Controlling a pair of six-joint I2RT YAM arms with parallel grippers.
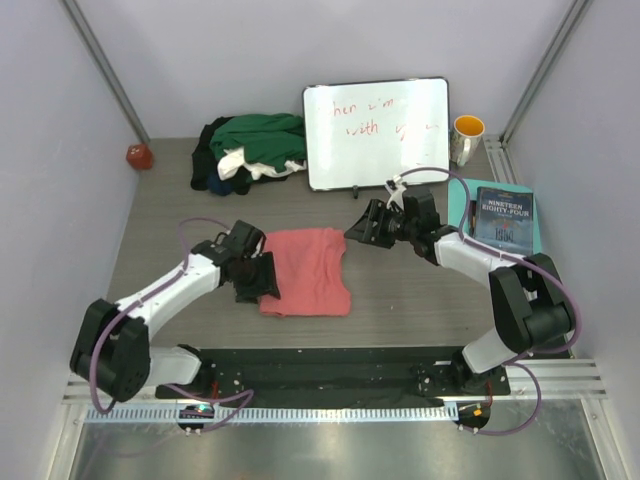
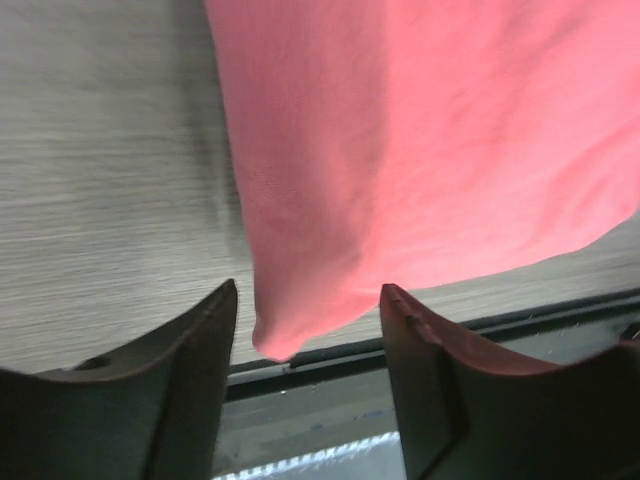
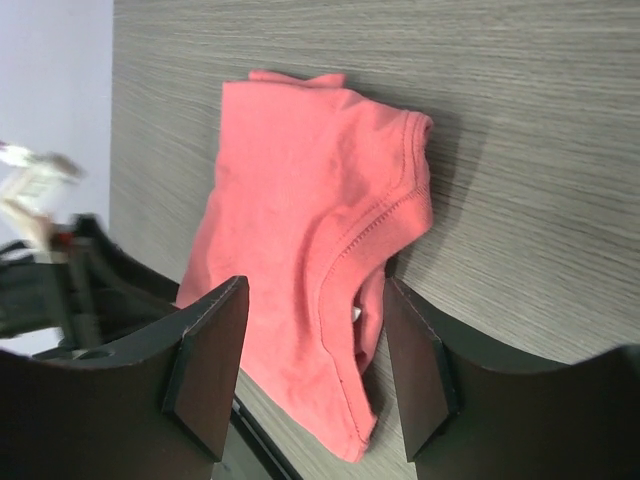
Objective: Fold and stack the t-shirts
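From above, I see the folded salmon-pink cloth t-shirt [image 1: 310, 272] near the front edge of the grey wood-grain counter [image 1: 420, 300], with an arm on each side, I judge for the next fold.

Left wrist: the left gripper [image 2: 309, 290] is spread around the shirt's corner, pinching nothing.

Right wrist: the right gripper [image 3: 316, 285] is likewise parted and empty.

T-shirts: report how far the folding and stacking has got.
Done: the salmon-pink shirt lies folded on the table. In hand: nothing is gripped. The left gripper stands open at the shirt's near-left corner, and the right gripper is open by its far-right corner. Left: the heap of green, white and black shirts at the back is unfolded, and there is no stack yet.
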